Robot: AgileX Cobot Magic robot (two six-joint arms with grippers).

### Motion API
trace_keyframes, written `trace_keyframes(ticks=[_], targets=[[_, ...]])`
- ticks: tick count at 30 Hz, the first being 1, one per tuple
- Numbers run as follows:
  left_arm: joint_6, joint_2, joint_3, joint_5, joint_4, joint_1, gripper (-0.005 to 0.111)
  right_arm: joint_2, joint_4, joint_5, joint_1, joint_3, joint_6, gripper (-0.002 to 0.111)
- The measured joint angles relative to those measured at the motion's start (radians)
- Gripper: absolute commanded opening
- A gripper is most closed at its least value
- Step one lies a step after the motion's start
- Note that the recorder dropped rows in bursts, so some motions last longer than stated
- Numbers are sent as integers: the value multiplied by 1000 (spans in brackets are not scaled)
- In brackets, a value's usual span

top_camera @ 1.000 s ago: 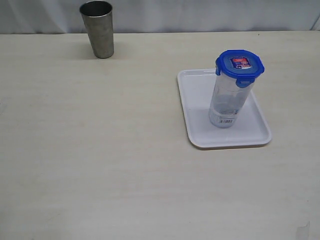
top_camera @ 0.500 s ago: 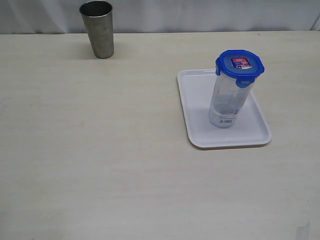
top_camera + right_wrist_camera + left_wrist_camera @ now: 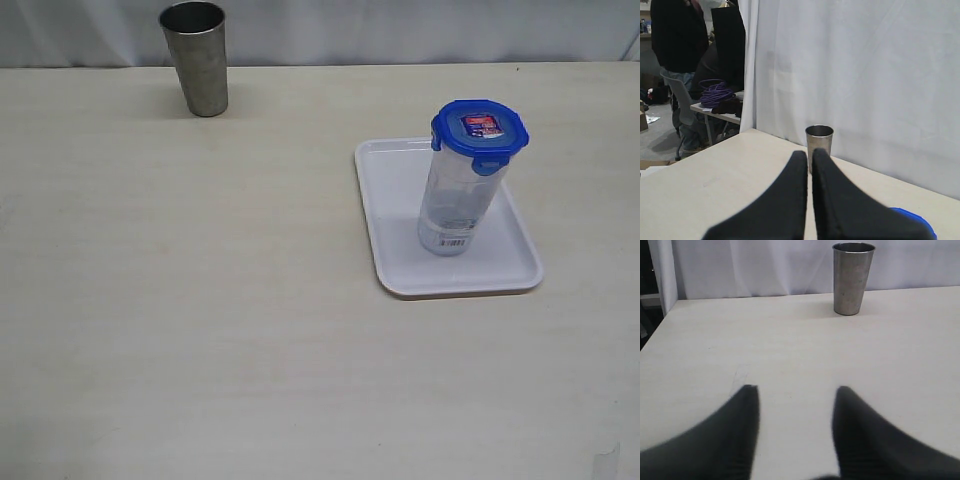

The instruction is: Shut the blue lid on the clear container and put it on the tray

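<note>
From my seat, the far left of the exterior view gives me a grey steel cup (image 3: 195, 58) standing upright at the back of the pale surface (image 3: 200, 300), near the white curtain and well apart from everything else. Neither arm shows in that view.

My left gripper (image 3: 796, 390) hangs over bare surface with its two dark fingers spread and nothing between them. Their outlines look a little blurred. The steel cup stands beyond it, toward the curtain.

Further right lies the white tray (image 3: 395, 260), flat on the surface with its long side running away from the camera. The clear container (image 3: 455, 200) stands on its base inside the tray, toward the near half, with its barcode label facing the camera low on the wall. The blue lid (image 3: 479, 132) sits on the container's mouth, sticker side up. One flap points toward the camera and another shows on the left side. I cannot tell whether all the flaps are snapped down.

My right gripper (image 3: 809, 154) has its fingers pressed together, holding nothing. It is aimed toward the steel cup and the curtain, and a sliver of the blue lid shows just past one finger.
</note>
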Motion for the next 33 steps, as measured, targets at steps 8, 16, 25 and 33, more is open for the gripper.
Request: trace_keyframes(ticks=[8, 16, 25, 33], targets=[[0, 0, 0, 0, 0, 0, 0, 0, 0, 0, 0, 0, 0, 4], [0, 0, 0, 0, 0, 0, 0, 0, 0, 0, 0, 0, 0, 4], [0, 0, 0, 0, 0, 0, 0, 0, 0, 0, 0, 0, 0, 4], [0, 0, 0, 0, 0, 0, 0, -4, 0, -6, -5, 18, 0, 4]])
